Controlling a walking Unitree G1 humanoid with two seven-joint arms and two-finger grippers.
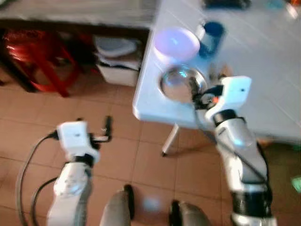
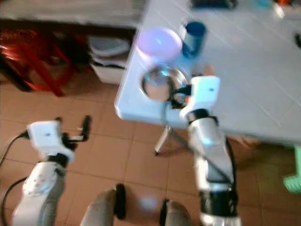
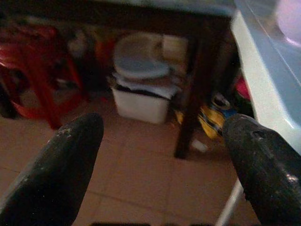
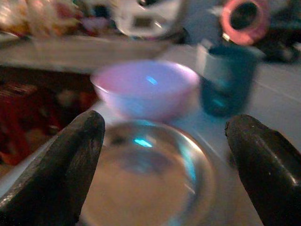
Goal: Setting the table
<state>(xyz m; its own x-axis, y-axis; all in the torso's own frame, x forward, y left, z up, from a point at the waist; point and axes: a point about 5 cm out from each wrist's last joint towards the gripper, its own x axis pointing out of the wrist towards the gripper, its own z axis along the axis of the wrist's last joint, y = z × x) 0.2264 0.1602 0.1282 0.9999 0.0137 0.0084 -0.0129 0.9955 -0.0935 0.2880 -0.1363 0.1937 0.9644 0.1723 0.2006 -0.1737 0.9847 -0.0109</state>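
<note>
Standing at the corner of a white table. Reaching over its edge with the right gripper, fingers spread wide around nothing, just above a shiny metal bowl. Sitting just behind it, a pink bowl beside a blue cup. Holding the left gripper wide apart and empty over the tiled floor.

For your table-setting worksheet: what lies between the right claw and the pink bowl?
A metal bowl lies between the right claw and the pink bowl, seen in the right wrist view.
</note>
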